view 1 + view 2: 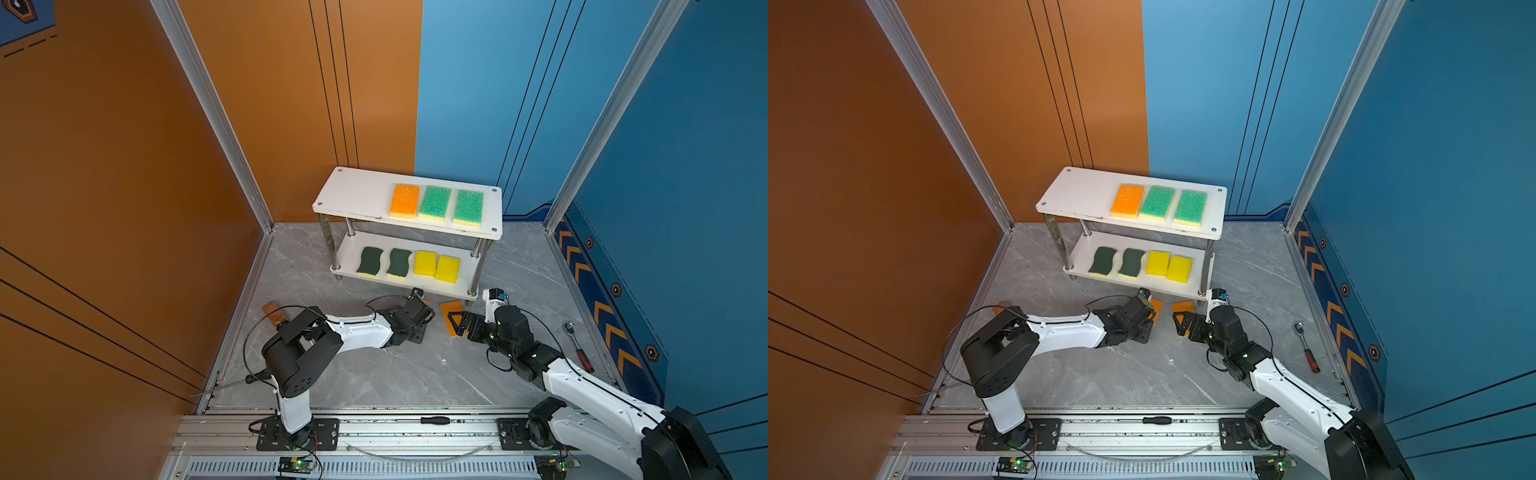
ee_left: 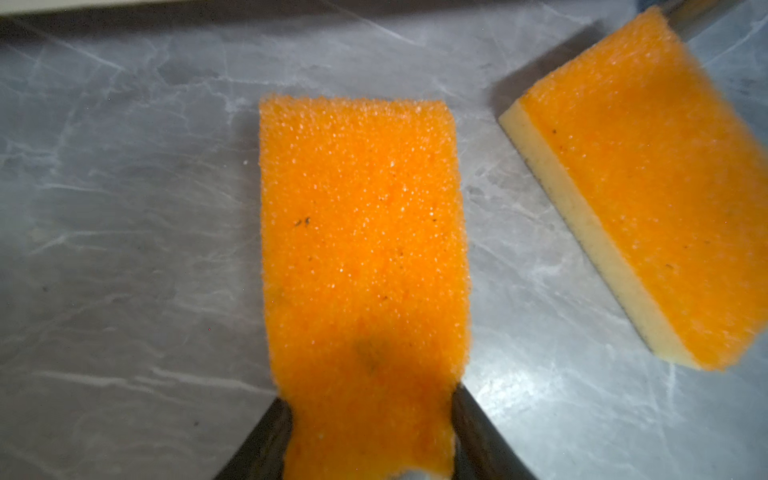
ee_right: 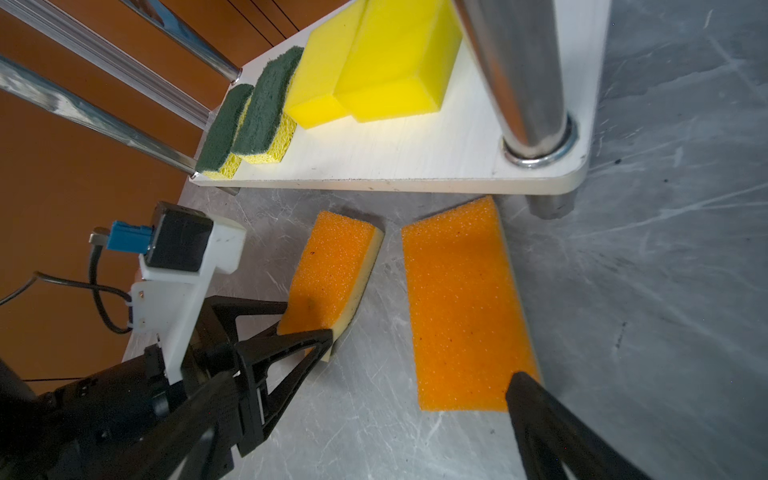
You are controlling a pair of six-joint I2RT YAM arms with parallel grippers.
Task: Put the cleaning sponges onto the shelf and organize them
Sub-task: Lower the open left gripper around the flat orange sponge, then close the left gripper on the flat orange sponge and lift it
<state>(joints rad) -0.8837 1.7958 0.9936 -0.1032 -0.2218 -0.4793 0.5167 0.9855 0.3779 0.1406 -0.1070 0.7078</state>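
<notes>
Low in the middle of a top view, just before the shelf [image 1: 357, 195], the left gripper [image 2: 370, 399] has its jaws pinched on one end of an orange-topped sponge [image 2: 361, 228], held tilted close to the desk [image 1: 374, 374]. It is probably bound for the bare top tier beside its orange twin [image 1: 404, 200]. The right gripper [image 1: 457, 324] has its jaws wide over the second orange sponge [image 3: 461, 307], which lies flat: coarse orange face, pale yellow foam.

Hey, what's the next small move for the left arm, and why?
Probably raise the left hand a little: it already pinches an orange sponge down by the floor, and the shelf's top board has bare space beside the shelved orange sponge.
</notes>
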